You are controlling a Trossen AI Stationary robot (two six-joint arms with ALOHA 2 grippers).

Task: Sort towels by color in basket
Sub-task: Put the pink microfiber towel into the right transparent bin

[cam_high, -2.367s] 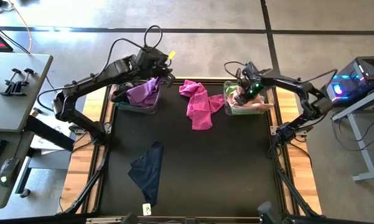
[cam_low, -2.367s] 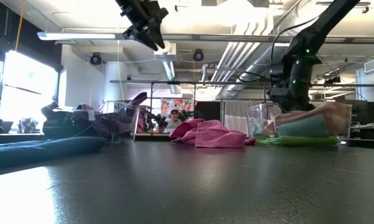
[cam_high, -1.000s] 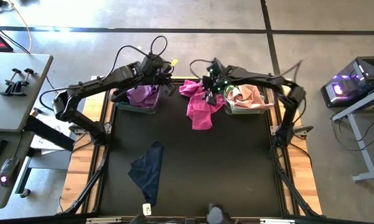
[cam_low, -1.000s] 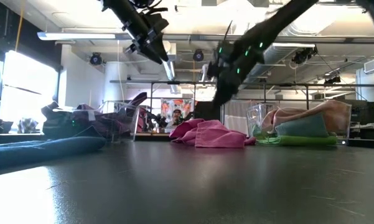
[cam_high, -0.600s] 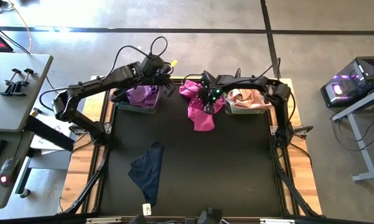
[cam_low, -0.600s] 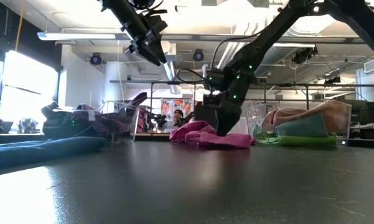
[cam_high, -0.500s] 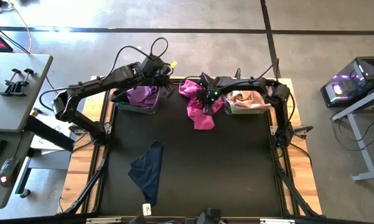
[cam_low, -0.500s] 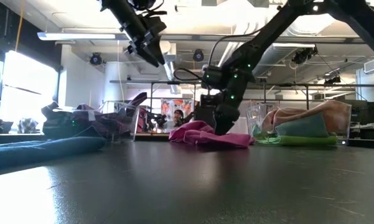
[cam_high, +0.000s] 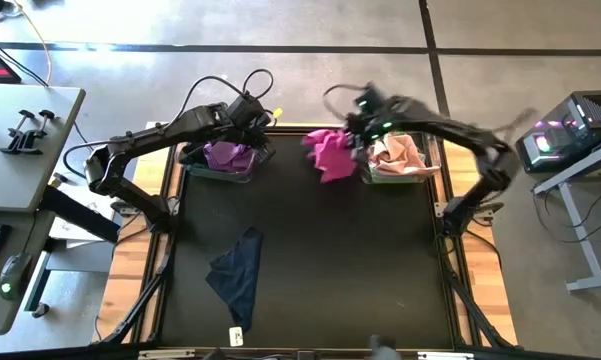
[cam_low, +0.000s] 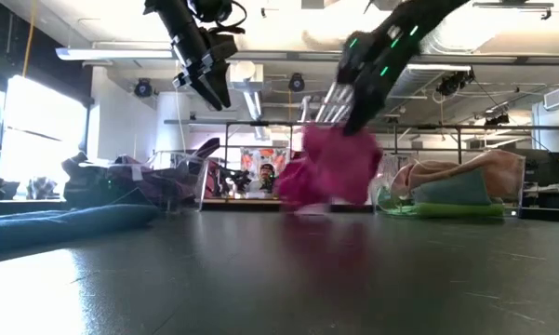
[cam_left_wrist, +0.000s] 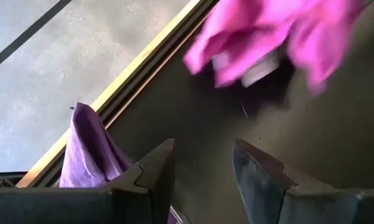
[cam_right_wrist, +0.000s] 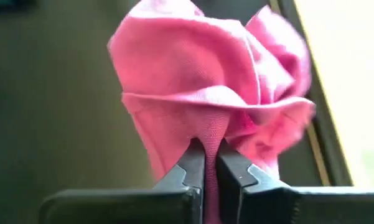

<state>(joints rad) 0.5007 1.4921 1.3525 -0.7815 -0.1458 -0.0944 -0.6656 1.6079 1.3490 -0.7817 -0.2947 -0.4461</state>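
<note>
Jaws of the right gripper [cam_right_wrist: 210, 163] are clenched on the magenta towel [cam_high: 330, 153], lifted off the bench at 12 o'clock. Left gripper [cam_left_wrist: 202, 163] hangs parted, empty. Sorting continues; delivery into a matching-color bin is judged next.

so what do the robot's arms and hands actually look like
Both arms are dark, slim and jointed, with thin black cables looping above them. The left arm carries a small yellow tag near its wrist. The right arm shows small green lights near its wrist. The left hand has two dark, angular, wedge-shaped fingers. The right hand has flat dark fingers with stepped inner edges.
</note>
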